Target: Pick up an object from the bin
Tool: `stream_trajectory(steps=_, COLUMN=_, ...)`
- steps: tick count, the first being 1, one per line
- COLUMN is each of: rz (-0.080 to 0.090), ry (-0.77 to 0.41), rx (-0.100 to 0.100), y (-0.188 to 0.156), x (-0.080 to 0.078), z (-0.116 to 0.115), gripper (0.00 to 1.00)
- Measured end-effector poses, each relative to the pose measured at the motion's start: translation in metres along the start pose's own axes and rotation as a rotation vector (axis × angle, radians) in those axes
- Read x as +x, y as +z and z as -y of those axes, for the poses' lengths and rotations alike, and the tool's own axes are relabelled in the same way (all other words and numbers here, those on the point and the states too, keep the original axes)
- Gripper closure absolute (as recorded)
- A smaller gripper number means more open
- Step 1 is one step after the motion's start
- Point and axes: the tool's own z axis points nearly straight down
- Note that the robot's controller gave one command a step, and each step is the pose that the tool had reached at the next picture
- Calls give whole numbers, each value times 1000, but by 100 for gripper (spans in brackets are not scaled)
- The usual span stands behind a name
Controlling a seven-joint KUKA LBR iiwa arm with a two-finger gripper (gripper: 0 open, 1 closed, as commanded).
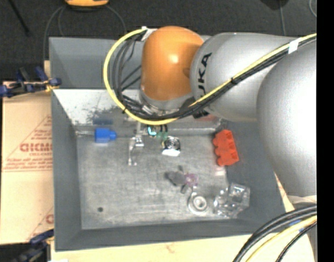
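Noted bare floor across lower left of bin [109,192]: free passage. Back centre overhung by arm [172,64]. Right side obstructed by red brick [226,148], metal ring [198,203] and clear plastic piece [231,199]. Middle narrowed by dark purple piece [180,180]. Blue block [104,136] near back wall.
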Motion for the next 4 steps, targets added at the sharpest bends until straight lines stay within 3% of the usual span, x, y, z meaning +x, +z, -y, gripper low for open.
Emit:
stream_trajectory(steps=1, rz=11, ry=-49, rx=0, y=94, x=-20, z=-69, gripper=0)
stream_trajectory(steps=2, rz=7, ry=-79, rx=5, y=90, x=-12, z=-18, gripper=0)
stream_trajectory(steps=3, rz=9, ry=-81, rx=1, y=89, x=-12, z=-22, gripper=100)
stream_trajectory(steps=4, rz=18, ry=-99, rx=2, y=-18, x=-21, z=-26, gripper=100)
